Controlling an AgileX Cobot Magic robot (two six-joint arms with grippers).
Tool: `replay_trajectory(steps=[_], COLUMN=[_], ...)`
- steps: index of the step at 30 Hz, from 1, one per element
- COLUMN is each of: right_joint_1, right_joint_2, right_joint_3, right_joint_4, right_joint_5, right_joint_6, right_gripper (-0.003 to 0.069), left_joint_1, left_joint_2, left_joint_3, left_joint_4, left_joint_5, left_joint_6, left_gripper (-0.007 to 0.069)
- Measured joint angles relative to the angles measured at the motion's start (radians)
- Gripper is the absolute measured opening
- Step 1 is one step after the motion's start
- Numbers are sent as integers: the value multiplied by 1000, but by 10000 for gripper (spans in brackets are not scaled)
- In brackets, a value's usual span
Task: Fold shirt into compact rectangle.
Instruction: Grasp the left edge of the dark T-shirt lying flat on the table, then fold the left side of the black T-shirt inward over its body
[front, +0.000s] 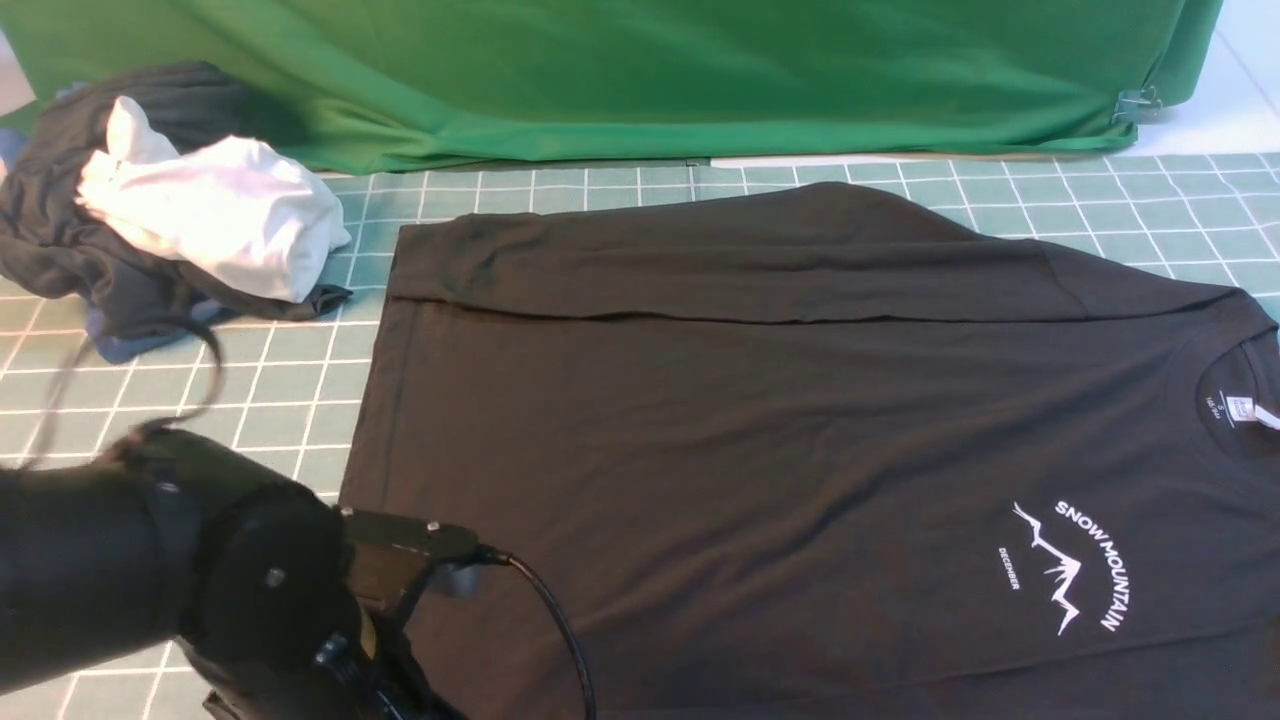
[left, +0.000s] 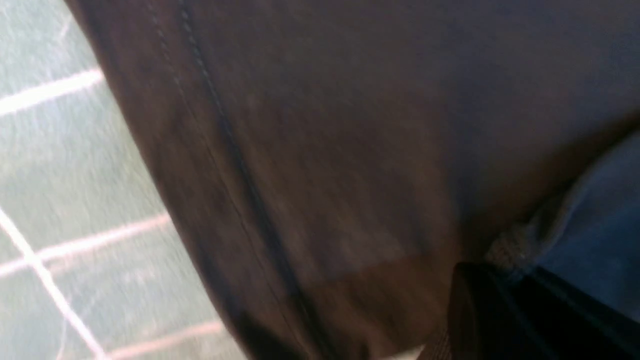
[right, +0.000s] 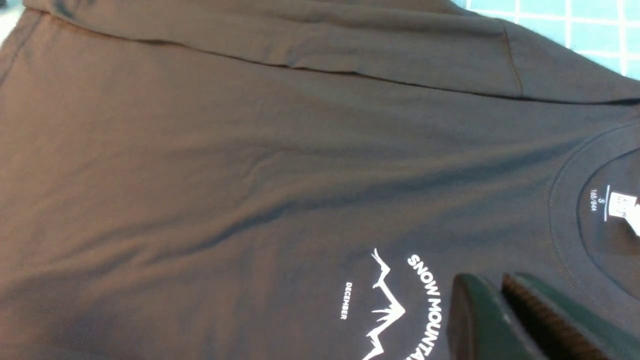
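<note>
Two tools, both clenched. Left tool (left: 482, 305) sits at the hem corner of the shirt (front: 750, 430); cloth is pinched between its jaws. Right tool (right: 492, 285) hangs over the chest just beside the print (right: 390, 310), jaws together and holding nothing. Shirt lies flat on the tabletop (front: 280, 400), its far side folded inward and its collar (right: 562, 210) toward the robot's right. White garment (front: 220, 220) rests on a dark bundle (front: 60, 240) near the shirt's far left corner.
</note>
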Motion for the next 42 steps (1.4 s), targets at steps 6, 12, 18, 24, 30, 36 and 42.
replay_trajectory(steps=[6, 12, 18, 24, 30, 36, 42], right_joint_1=[0, 0, 0, 0, 0, 0, 0], right_joint_2=[0, 0, 0, 0, 0, 0, 0], right_joint_3=[0, 0, 0, 0, 0, 0, 0], right_joint_4=[5, 6, 7, 7, 7, 7, 7], right_joint_5=[-1, -10, -11, -11, -11, -13, -16], right_joint_6=[-2, -2, -2, -2, -2, -2, -2], right_gripper=[71, 72, 77, 79, 81, 87, 90], left_joint_1=[1, 94, 210, 293, 319, 319, 319], left_joint_2=[-116, -78, 59, 246, 403, 483, 502], left_joint_3=[-147, -366, -555, -708, -800, -805, -805], left_joint_4=[53, 173, 188, 222, 238, 229, 321], left_joint_5=[97, 135, 124, 115, 100, 104, 47], left_joint_6=[0, 3, 81, 104, 129, 178, 155], left_gripper=[14, 14, 14, 14, 14, 28, 199])
